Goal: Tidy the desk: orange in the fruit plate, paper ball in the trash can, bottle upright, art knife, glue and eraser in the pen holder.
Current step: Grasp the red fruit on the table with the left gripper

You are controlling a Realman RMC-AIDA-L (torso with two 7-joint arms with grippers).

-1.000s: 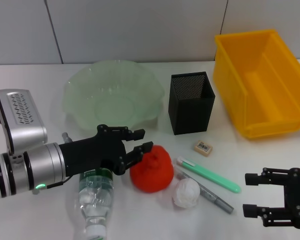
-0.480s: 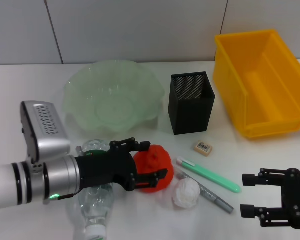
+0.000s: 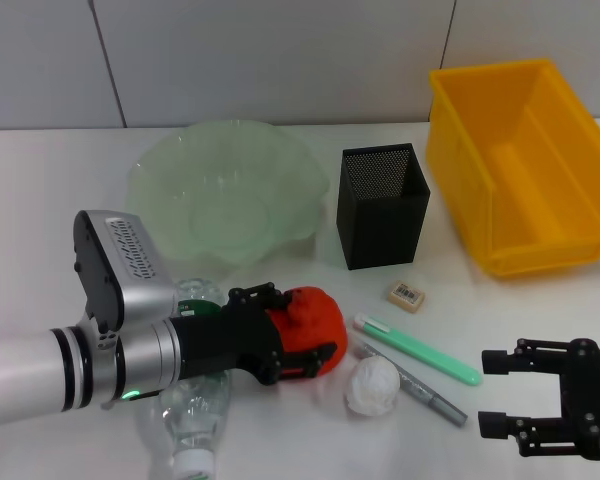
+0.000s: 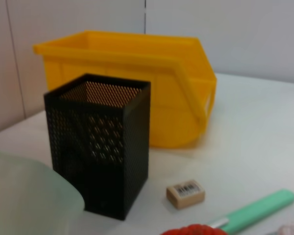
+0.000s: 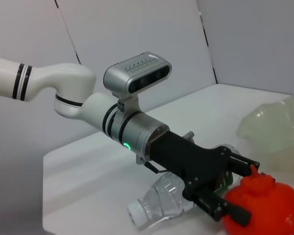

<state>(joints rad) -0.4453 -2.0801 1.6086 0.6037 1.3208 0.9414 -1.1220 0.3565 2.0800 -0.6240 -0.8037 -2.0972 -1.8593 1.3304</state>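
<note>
Head view: left gripper (image 3: 305, 325) reaching in low over the desk (image 3: 70, 190), black fingers (image 3: 310, 357) spread to either side of the orange (image 3: 315, 320) and straddling it, not visibly clamped. Orange resting on the desk just in front of the fruit plate (image 3: 180, 170), outside its ruffled rim. Bottle (image 3: 195, 415) lying on its side beneath the left arm, white cap toward the near edge. Paper ball (image 3: 372, 385) just beside the orange, touching a grey pen (image 3: 420, 390). Pale-green art knife (image 3: 420, 352) lying slantwise between paper ball and eraser (image 3: 406, 295). Eraser flat on the desk, near the front of the pen holder (image 3: 382, 205). Pen holder upright between fruit plate and trash can (image 3: 520, 160). Right gripper (image 3: 492, 392) parked low at the near right, fingers apart, nothing between them.

Left wrist view: pen holder (image 4: 100, 161) in front of the trash can (image 4: 137, 83); eraser (image 4: 185, 193) beside the holder's base; tip of the art knife (image 4: 257, 213); top of the orange (image 4: 193, 230) at the frame edge.

Right wrist view: left gripper (image 5: 245, 188) with fingers on both sides of the orange (image 5: 264, 205), bottle (image 5: 161, 200) lying under the arm
</note>
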